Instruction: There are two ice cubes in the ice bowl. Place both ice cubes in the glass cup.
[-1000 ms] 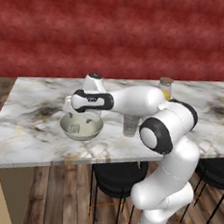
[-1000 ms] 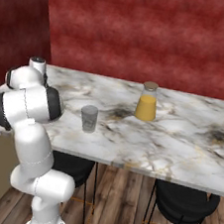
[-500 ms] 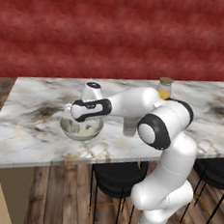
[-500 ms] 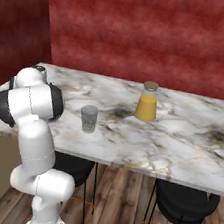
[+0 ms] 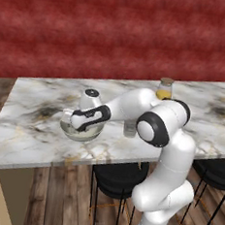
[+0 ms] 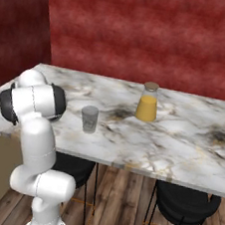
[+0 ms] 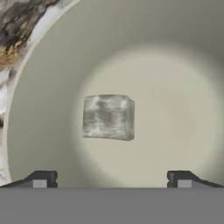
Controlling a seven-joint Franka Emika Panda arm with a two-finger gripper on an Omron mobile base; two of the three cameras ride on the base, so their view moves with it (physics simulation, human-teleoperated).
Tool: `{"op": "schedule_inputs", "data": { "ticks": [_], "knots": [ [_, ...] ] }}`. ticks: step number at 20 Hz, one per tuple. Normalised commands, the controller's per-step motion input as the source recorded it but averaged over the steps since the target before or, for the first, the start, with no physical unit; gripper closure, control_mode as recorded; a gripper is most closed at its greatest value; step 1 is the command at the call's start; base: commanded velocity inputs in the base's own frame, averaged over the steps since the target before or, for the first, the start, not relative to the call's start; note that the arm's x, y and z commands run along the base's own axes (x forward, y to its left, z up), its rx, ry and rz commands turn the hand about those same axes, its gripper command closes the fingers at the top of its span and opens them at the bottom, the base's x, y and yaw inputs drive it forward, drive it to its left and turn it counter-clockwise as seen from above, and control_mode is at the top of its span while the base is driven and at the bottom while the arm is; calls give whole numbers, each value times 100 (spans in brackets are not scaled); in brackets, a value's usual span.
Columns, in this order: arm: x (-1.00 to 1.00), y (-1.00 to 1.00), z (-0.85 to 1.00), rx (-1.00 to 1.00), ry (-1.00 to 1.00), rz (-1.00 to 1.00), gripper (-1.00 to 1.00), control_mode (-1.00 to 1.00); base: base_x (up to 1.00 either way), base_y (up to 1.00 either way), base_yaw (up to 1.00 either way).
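Hand view: wide-open, empty claw (image 7: 109,181) above ice cube (image 7: 108,117), left of centre in ice bowl (image 7: 48,65); cube may slip sideways.

One ice cube (image 7: 108,117) on the ice bowl (image 7: 48,65) floor.
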Motion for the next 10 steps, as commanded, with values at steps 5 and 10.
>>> {"op": "schedule_inputs", "data": {
  "ticks": [5, 10],
  "knots": [
    [17, 9, -15, 0, 0, 0, -100, -100, 0, 0, 0],
    [15, 0, -12, 0, 0, 0, -100, -100, 0, 0, 0]
  ]
}}
